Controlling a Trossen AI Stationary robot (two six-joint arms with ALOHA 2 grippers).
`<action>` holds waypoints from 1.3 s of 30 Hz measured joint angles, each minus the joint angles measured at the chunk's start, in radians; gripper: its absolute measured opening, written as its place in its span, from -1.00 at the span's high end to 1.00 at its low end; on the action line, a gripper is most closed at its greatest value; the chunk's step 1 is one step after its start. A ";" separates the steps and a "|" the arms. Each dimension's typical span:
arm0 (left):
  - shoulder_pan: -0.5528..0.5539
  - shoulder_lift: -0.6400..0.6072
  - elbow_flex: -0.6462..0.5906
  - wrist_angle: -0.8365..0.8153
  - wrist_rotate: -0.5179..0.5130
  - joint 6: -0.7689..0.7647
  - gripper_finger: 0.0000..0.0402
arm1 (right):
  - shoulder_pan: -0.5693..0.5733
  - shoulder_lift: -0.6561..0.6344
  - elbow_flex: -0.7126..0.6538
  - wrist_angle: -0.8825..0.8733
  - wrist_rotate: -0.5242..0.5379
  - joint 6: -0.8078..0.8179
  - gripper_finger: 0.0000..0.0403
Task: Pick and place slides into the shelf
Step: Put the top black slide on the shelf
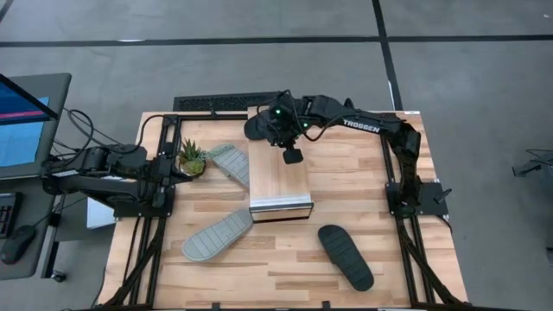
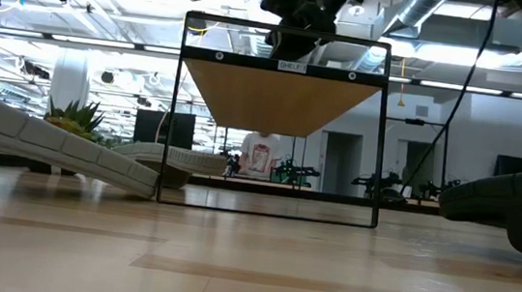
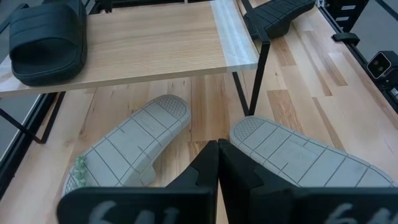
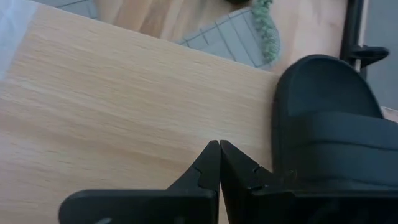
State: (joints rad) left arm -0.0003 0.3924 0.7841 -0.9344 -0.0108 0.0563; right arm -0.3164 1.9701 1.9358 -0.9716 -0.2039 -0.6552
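The shelf [image 1: 279,177] is a light-wood board with a silvery front edge, standing on thin black legs mid-table. One black slide [image 1: 259,128] lies strap up on its far left end. My right gripper [image 1: 292,155] hovers shut and empty over the board, beside that slide [image 4: 329,130]. A second black slide [image 1: 346,256] lies sole up on the table at the near right. Two grey-green slides lie sole up: one [image 1: 229,162] left of the shelf, one [image 1: 216,236] near its front left corner. My left gripper [image 3: 217,162] is shut and empty at the table's left.
A small potted plant [image 1: 192,160] stands between my left gripper and the nearer grey-green slide. Black frame rails run along the table's left [image 1: 160,199] and right [image 1: 402,199] sides. A monitor [image 1: 22,121] stands off the table to the left.
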 joint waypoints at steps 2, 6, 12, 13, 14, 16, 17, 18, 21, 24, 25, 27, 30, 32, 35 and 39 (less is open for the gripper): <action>0.000 0.000 0.000 0.000 0.000 0.000 1.00 | -0.002 0.001 0.000 0.008 0.005 0.000 1.00; 0.000 0.000 0.000 0.000 0.000 0.000 1.00 | -0.004 0.018 -0.001 0.011 0.023 0.000 1.00; 0.000 0.000 0.000 0.000 0.000 0.000 1.00 | -0.008 0.057 -0.003 0.005 0.023 0.005 1.00; 0.000 0.000 0.000 0.000 0.000 0.000 1.00 | -0.006 0.063 0.000 0.020 0.023 0.001 1.00; 0.000 0.000 0.000 0.000 0.000 0.000 1.00 | -0.006 0.067 0.001 0.024 0.023 0.000 1.00; 0.000 0.000 0.000 0.000 0.000 0.000 1.00 | -0.010 0.080 0.001 0.015 0.023 0.000 1.00; 0.000 0.000 0.000 0.000 0.000 0.000 1.00 | -0.012 0.084 0.000 0.015 0.022 0.000 1.00; 0.000 0.000 0.000 0.000 0.000 0.000 1.00 | -0.014 0.085 -0.001 0.014 0.023 -0.001 1.00; 0.000 0.000 0.000 0.000 0.000 0.000 1.00 | -0.022 0.095 0.001 0.050 0.029 -0.004 1.00; 0.000 0.000 0.000 0.000 0.000 0.000 1.00 | -0.037 0.097 -0.001 0.054 0.049 -0.003 1.00; 0.000 0.000 0.000 0.000 0.000 0.000 1.00 | -0.040 0.097 0.000 0.061 0.052 -0.003 1.00; 0.000 0.000 0.000 0.000 0.000 0.000 1.00 | -0.050 0.097 0.000 0.062 0.053 0.000 1.00; 0.000 0.000 0.000 0.000 0.000 0.000 1.00 | -0.061 0.097 0.000 0.079 0.064 0.000 1.00; 0.000 0.000 0.000 0.000 0.000 0.000 1.00 | -0.069 0.097 0.000 0.089 0.081 0.001 1.00; 0.000 0.000 0.000 0.000 0.000 0.000 1.00 | -0.080 0.097 0.000 0.094 0.084 0.001 1.00; 0.000 0.000 0.000 0.000 0.000 0.000 1.00 | -0.088 0.097 0.000 0.106 0.104 0.003 1.00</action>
State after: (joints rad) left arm -0.0006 0.3927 0.7841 -0.9340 -0.0105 0.0563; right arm -0.4044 2.0674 1.9362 -0.8652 -0.0997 -0.6522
